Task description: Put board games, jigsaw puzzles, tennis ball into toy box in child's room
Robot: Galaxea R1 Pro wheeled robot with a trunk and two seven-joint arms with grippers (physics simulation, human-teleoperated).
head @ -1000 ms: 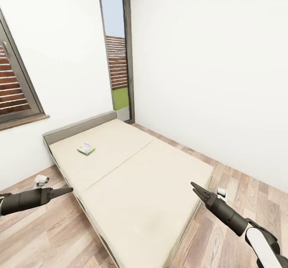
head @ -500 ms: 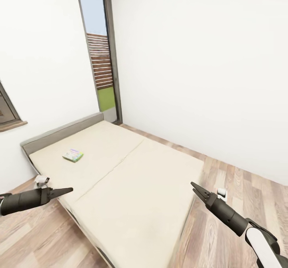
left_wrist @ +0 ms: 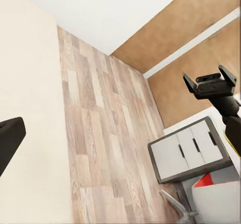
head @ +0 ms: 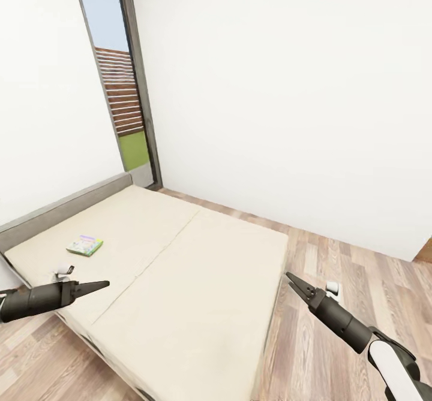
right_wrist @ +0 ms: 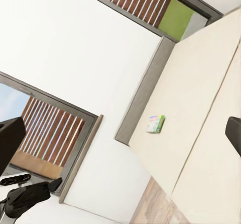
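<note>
A small green and yellow board game (head: 85, 245) lies flat on the cream bed (head: 180, 281), near its grey headboard end; the right wrist view catches the same board game (right_wrist: 155, 124). My left gripper (head: 102, 283) hangs over the bed's near left edge, short of the game, open and holding nothing. My right gripper (head: 292, 281) hovers past the bed's right corner above the wood floor, open and holding nothing; the left wrist view looks across at it (left_wrist: 210, 78) with its fingers spread. The toy box, the jigsaw puzzles and the tennis ball are out of view.
A tall narrow window (head: 120, 89) stands behind the bed's head. White walls close the far side. Wood-plank floor (head: 348, 257) runs right of the bed. The left wrist view holds a white three-drawer unit (left_wrist: 191, 151), a red chair (left_wrist: 216, 181) and brown wardrobe doors (left_wrist: 191, 38).
The camera has swung to the right, so the bed, the game and the window sit further left in the picture. Both arms keep their pose and stay open.
</note>
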